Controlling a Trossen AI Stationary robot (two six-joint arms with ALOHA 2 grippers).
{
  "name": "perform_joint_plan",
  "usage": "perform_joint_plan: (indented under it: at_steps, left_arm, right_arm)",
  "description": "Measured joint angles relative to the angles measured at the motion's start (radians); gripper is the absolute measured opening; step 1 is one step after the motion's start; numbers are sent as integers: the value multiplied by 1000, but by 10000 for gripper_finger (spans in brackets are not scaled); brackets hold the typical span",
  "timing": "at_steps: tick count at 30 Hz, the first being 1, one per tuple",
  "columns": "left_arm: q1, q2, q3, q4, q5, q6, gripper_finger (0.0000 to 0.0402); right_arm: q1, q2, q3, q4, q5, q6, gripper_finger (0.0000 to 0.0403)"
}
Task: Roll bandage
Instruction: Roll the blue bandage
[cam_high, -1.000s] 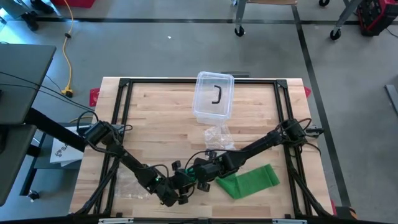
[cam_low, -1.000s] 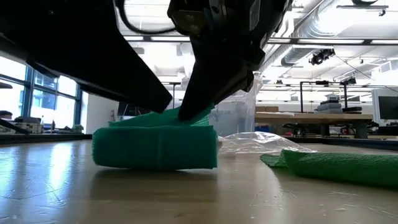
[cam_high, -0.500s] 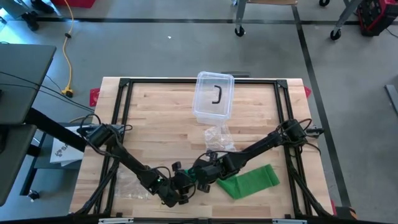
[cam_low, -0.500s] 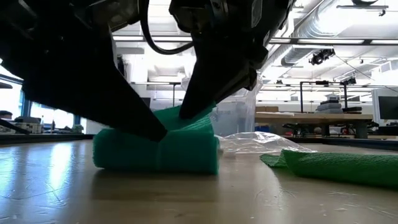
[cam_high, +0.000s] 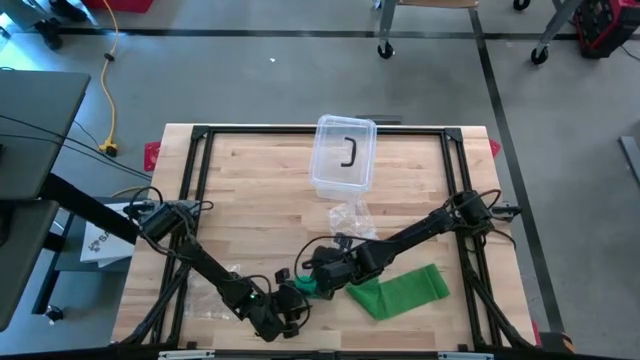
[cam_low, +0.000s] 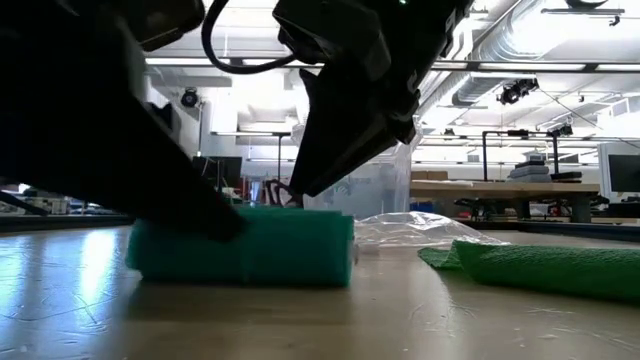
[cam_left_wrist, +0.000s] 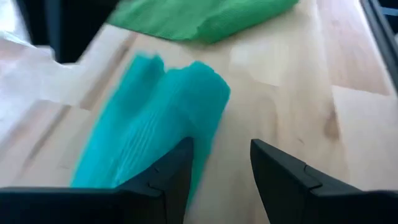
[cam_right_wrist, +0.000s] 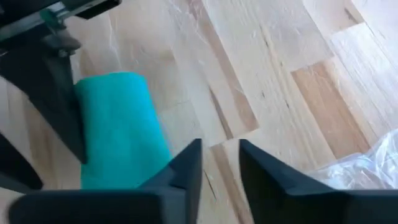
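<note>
A teal bandage roll (cam_low: 250, 258) lies flat on its side on the wooden table near the front middle (cam_high: 306, 287). My left gripper (cam_left_wrist: 221, 165) is open and low at the roll's near end, with bare wood in its gap and the roll (cam_left_wrist: 155, 130) beside and under one finger. My right gripper (cam_right_wrist: 219, 165) is open, slants down just above the roll (cam_right_wrist: 118, 124) and holds nothing. A second, green bandage (cam_high: 402, 291) lies loosely spread to the right. My left gripper touches the teal roll with one finger only (cam_left_wrist: 169, 177), which lies on the roll's top and side (cam_low: 222, 222). It comes slanting down from the table's near left. The roll lies outside the gap, flat on the table.
A clear lidded box (cam_high: 344, 154) stands at the far middle, with crumpled clear wrap (cam_high: 352, 220) in front of it. More clear wrap (cam_high: 205, 295) lies at the near left. The black frame (cam_high: 200, 135) runs around the table.
My right gripper has opened and let go of the raised top of the teal bandage, staying where it was. The bandage has dropped from a peaked bundle into a low, flat roll. My left gripper has come down onto the roll.
</note>
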Motion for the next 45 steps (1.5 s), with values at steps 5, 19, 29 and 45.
perform_joint_plan:
  at_steps: [5,19,29,45]
  left_arm:
    - [-1,1,-1,2,11,-1,161]
    - [-5,6,-6,-11,11,-12,161]
    - [-5,5,-5,-12,9,-10,161]
    - [34,-41,134,-81,-48,33,158]
  right_arm:
    - [9,0,0,15,60,-87,147]
    - [35,4,0,-143,-14,-211,124]
    - [148,4,-6,-190,60,-292,124]
    - [178,-10,-304,251,86,-11,124]
